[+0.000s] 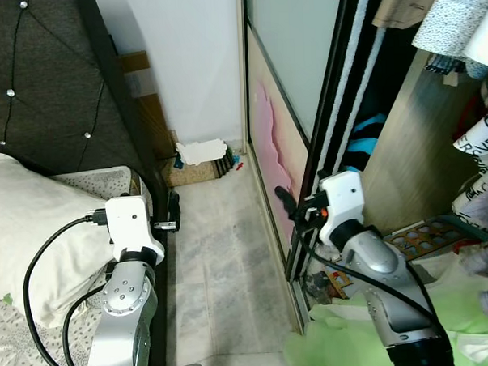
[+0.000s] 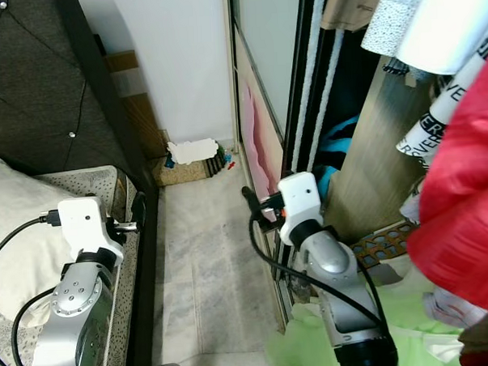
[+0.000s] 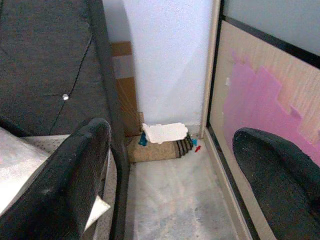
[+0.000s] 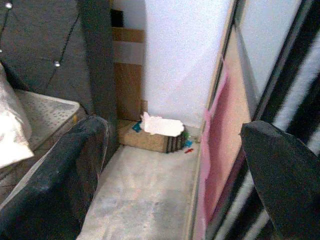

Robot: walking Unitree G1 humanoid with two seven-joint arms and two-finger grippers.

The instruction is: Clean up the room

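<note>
The tall sliding wardrobe door of frosted glass over a pale wood panel with a pink patch [image 1: 275,125] is the landmark here, running along one side of a narrow strip of grey marbled tile floor [image 1: 219,265]. Across that strip from the door stands the bed with its dark tufted headboard [image 1: 37,78] and a cream pillow [image 1: 23,233] lying on a speckled mattress. Behind the door's open edge the wardrobe interior shows hanging clothes, among them a white spotted garment [image 1: 455,12], and low down a heap of light green fabric [image 1: 356,340] spills out by the door's foot. At the far end of the floor strip, in the corner past the door, sits a small brown cardboard box with a torn white sheet on top [image 3: 162,142] and a few small red and blue scraps beside it; this looks the likeliest clutter to clear. The left gripper [image 1: 174,214] hovers beside the bed frame and the right gripper [image 1: 287,204] just before the door, both with fingers spread wide and empty. I judge the robot to be surveying and approaching; the next move calls for walking toward the corner box and lowering an arm to it.
</note>
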